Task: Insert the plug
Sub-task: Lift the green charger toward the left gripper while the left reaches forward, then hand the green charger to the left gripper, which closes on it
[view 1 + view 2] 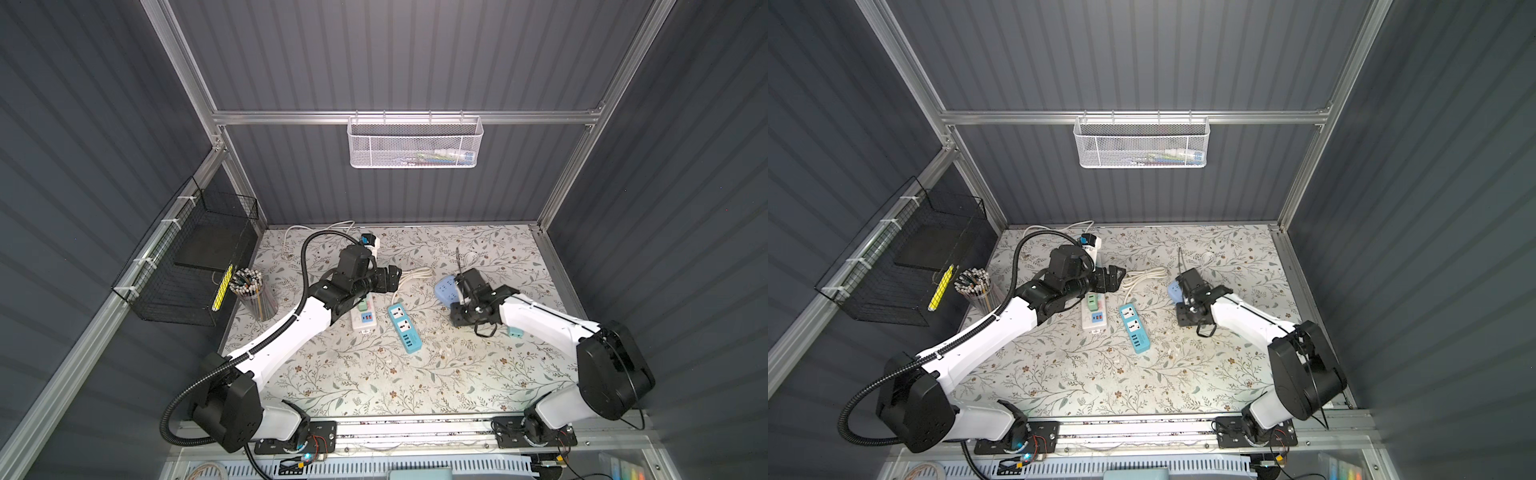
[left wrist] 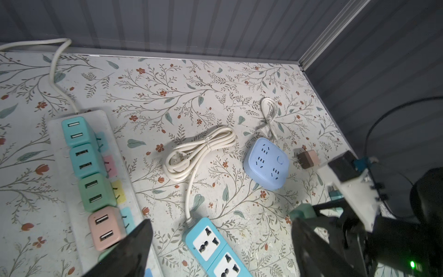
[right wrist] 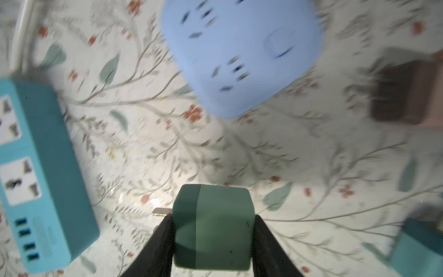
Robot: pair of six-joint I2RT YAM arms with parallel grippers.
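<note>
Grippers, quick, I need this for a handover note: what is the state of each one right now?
Left gripper: open, holding nothing.
Right gripper: closed on the green plug.

Three socket units: white strip (image 1: 360, 323), blue strip (image 1: 405, 330), pale-blue block (image 1: 444, 289). On the blue strip, two sockets and four USB ports; on the block, three socket groups and one button. Cube plugs: at least four seated plugs (image 2: 94, 191) in a row on the white strip, plus three off it: green plug (image 3: 213, 227), pink plug (image 2: 310, 162), teal plug (image 1: 515, 331). Two tied cord bundles (image 1: 411, 275). One pencil cup (image 1: 253, 293). Two baskets: white basket (image 1: 415, 145), black basket (image 1: 183, 286). Two arms: left arm (image 1: 291, 332), right arm (image 1: 540, 320).
</note>
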